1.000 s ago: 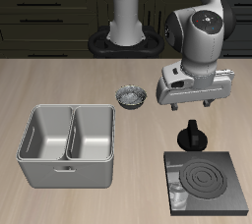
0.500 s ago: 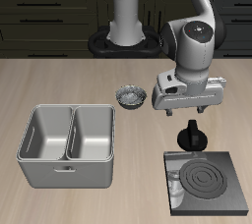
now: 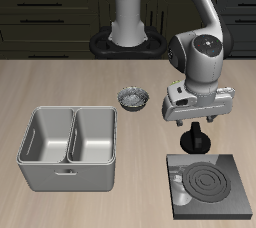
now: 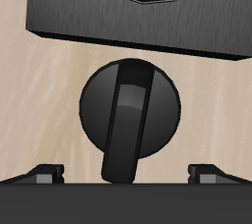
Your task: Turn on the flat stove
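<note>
The flat stove (image 3: 232, 167) is a dark grey square slab near the table's front edge, with a grey concentric ring burner (image 3: 207, 184). Its small black knob (image 3: 195, 142) stands on the table just behind the slab. My gripper (image 3: 197, 126) hangs directly above the knob, close to it, open and empty. In the wrist view the knob (image 4: 128, 105) fills the middle, its raised bar running lengthwise toward the stove slab (image 4: 98, 17). My gripper (image 4: 126, 173) is over its back end, and both fingertips (image 4: 44, 172) stand wide apart on either side, not touching it.
A grey two-compartment storage box (image 3: 68, 147) sits on the table across from the stove. A small round metal dish (image 3: 132, 98) lies behind it, near the gripper. The robot's base (image 3: 127, 37) stands at the table's back.
My gripper has come down and slightly forward, from well above the table to just over the knob. The knob and the stove have not moved.
</note>
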### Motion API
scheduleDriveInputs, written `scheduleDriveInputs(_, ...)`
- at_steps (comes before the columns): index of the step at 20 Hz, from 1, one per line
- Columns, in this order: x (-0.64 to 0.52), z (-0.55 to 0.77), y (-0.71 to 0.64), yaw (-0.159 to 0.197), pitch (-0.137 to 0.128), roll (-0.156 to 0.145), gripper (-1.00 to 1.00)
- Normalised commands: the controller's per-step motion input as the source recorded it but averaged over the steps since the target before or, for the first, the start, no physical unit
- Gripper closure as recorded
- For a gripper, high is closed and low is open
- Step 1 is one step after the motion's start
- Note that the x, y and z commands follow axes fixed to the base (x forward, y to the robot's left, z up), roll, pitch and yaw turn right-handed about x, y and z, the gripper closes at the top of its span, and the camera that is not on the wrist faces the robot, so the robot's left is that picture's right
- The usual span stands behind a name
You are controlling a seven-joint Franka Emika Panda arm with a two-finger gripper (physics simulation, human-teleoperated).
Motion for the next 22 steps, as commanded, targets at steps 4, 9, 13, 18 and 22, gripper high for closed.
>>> scheduleDriveInputs(4, 0.0, -0.16, 0.11, -0.008, 0.024, 0.001, -1.0)
scheduleDriveInputs(9, 0.03, -0.38, -0.09, 0.01, 0.056, -0.038, -1.0)
scheduleDriveInputs(13, -0.02, -0.47, 0.06, 0.023, 0.072, -0.032, -1.0)
scheduleDriveInputs(18, -0.11, -0.55, 0.06, -0.02, 0.1, 0.011, -1.0)
scheduleDriveInputs(22, -0.15, -0.25, -0.14, -0.056, 0.072, 0.023, 1.0)
